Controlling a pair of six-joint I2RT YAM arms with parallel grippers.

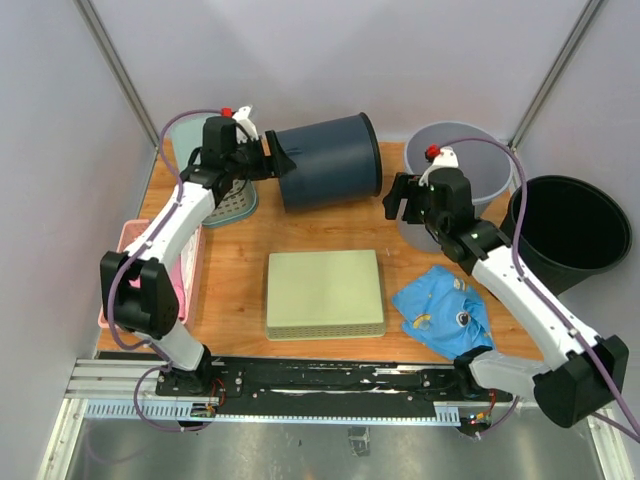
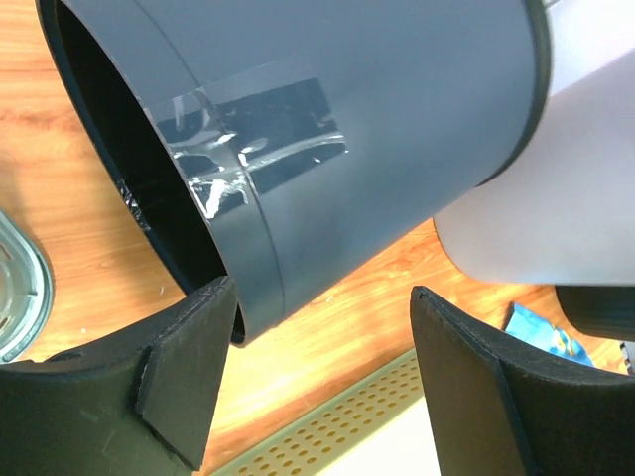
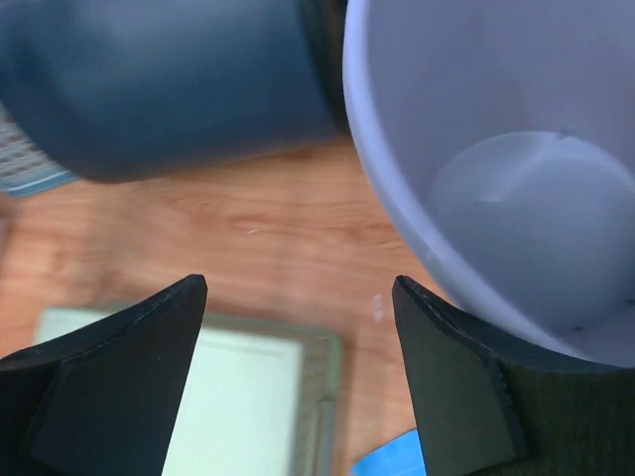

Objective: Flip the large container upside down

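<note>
Desk [image 1: 240, 260] with the large dark container [image 1: 330, 160] lying on its side at the far centre. One end meets the left claw [image 1: 268, 152]; the other lies near the pale bucket [image 1: 495, 175] at far right. Left claw: fingers apart, one just beside the container's edge, nothing clamped. Right claw [image 1: 400, 200]: fingers apart, empty, between container and bucket. Risk: with no grip restraining it, the round container may roll away or strike the bucket when tipped.

- large container [image 1: 330, 160] lies on its side at the rear of the tabletop [image 1: 240, 290];
- bucket [image 1: 480, 140] stands just right of it;
- flat tray [image 1: 325, 293] sits mid-tabletop, with the cloth [image 1: 445, 315] to its right;
- near basket [image 1: 190, 262] and far basket [image 1: 232, 205] sit at the left edge
</note>
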